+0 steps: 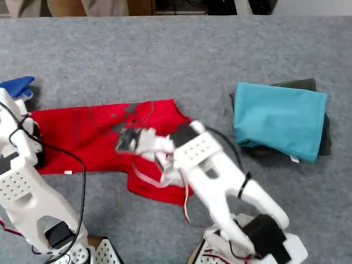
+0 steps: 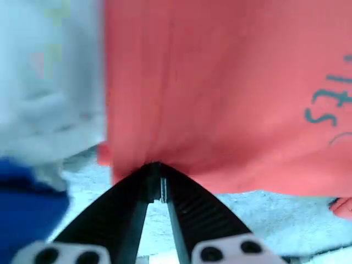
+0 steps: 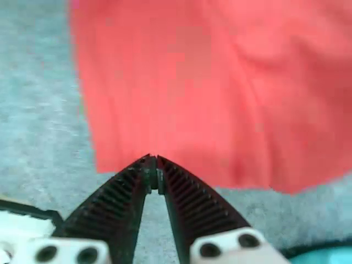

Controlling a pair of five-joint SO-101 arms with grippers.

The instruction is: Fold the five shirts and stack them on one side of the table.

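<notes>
Colours logged: red shirt plain red with dark grey print (lettering, partly creased). Teal shirt plain, unpatterned. Dark shirt greenish-black. Blue shirt solid blue. Table mottled grey. Arms white.

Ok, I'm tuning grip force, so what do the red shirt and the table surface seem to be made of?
The red shirt looks like soft, matte knit fabric, probably cotton jersey; it puckers into creases where the left end effector pinches it. The table surface looks like grey felt or low-pile carpet, judging by its speckled, fibrous texture.
</notes>
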